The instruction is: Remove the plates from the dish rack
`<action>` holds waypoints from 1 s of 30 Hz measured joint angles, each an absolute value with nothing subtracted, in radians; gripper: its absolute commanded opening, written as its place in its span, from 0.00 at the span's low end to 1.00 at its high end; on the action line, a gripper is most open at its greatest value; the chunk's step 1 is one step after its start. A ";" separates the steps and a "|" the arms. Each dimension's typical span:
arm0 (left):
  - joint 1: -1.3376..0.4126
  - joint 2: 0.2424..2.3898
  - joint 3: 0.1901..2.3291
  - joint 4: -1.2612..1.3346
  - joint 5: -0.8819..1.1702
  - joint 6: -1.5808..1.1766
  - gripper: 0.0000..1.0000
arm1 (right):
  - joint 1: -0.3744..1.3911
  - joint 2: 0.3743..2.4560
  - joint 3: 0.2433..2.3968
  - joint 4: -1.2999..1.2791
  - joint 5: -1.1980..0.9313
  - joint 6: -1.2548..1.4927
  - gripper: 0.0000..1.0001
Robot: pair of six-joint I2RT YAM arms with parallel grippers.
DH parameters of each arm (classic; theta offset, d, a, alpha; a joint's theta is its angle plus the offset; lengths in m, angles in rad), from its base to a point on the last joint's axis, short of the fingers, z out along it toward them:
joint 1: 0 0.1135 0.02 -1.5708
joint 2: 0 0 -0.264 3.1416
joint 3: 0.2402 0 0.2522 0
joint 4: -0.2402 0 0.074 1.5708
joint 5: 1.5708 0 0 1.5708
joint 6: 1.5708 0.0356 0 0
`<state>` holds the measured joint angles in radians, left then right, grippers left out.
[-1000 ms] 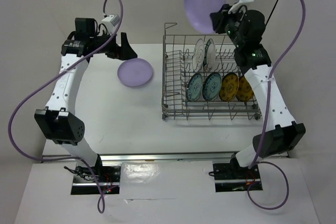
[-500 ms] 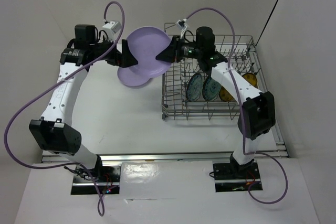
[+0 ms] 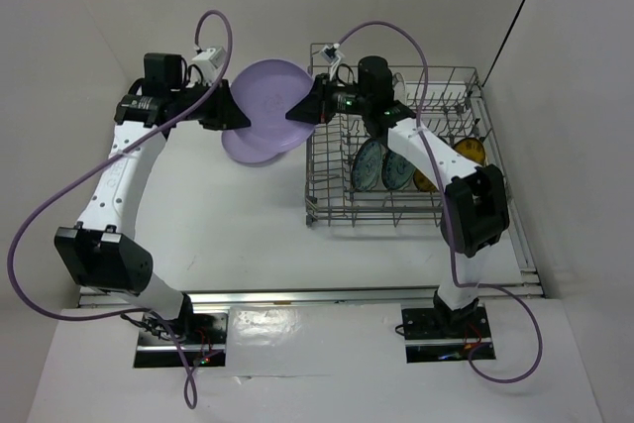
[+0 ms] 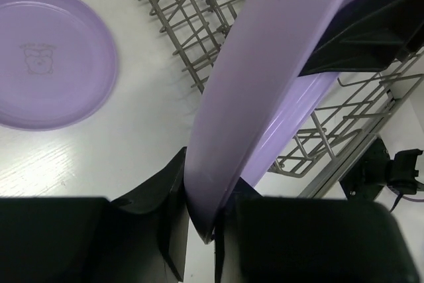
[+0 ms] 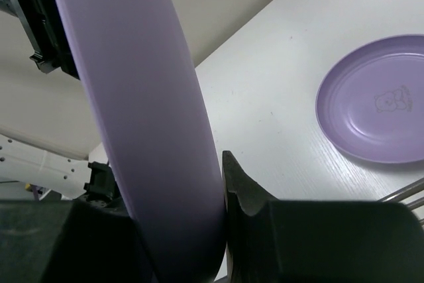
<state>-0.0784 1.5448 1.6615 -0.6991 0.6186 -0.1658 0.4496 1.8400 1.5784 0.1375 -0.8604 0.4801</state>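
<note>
My left gripper point(image 3: 230, 108) pinches the left rim of a lavender plate point(image 3: 265, 94); my right gripper point(image 3: 303, 109) clamps the opposite rim. The plate hangs tilted in the air, just left of the dish rack point(image 3: 396, 215). A second lavender plate point(image 3: 246, 152) lies flat on the bench point(image 3: 228, 230) beneath.

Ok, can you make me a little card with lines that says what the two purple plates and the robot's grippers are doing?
raised lavender plate: in the air, left of the dish rack, tilted on edge
left gripper: closed on the plate's left rim
right gripper: closed on the plate's right rim
second lavender plate: lying flat on the table, under the raised one, nothing touching it
in the rack: teal plates and mustard-yellow plates, standing upright
white plates: hidden behind the right arm
</note>
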 measured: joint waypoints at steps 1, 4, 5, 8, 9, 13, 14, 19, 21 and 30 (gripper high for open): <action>-0.079 1.544 1.662 -0.704 0.620 -0.166 0.00 | 0.450 1.842 1.579 0.135 -0.863 0.479 0.08; -0.075 1.544 1.662 -0.706 0.629 -0.183 0.00 | 0.449 1.845 1.601 0.102 -0.867 0.465 0.28; -0.072 1.544 1.662 -0.705 0.633 -0.190 0.00 | 0.450 1.849 1.614 0.089 -0.869 0.458 0.33; -0.053 1.545 1.662 -0.692 0.635 -0.217 0.00 | 0.457 1.859 1.658 0.025 -0.843 0.431 0.65; -0.040 1.550 1.662 -0.689 0.641 -0.229 0.00 | 0.462 1.859 1.669 0.004 -0.830 0.419 0.70; 0.041 1.579 1.662 -0.677 0.658 -0.283 0.00 | 0.462 1.860 1.704 -0.049 -0.775 0.390 0.81; 0.063 1.591 1.664 -0.676 0.657 -0.293 0.00 | 0.455 1.859 1.710 -0.054 -0.764 0.385 0.81; 0.126 1.717 1.720 -0.680 0.607 -0.314 0.00 | 0.375 1.841 1.728 -0.110 -0.654 0.354 0.82; 0.125 1.788 1.753 -0.683 0.581 -0.312 0.00 | 0.341 1.823 1.729 -0.136 -0.596 0.331 0.83; 0.118 2.186 1.999 -0.762 0.538 -0.267 0.00 | 0.295 1.788 1.780 -0.211 -0.470 0.246 0.83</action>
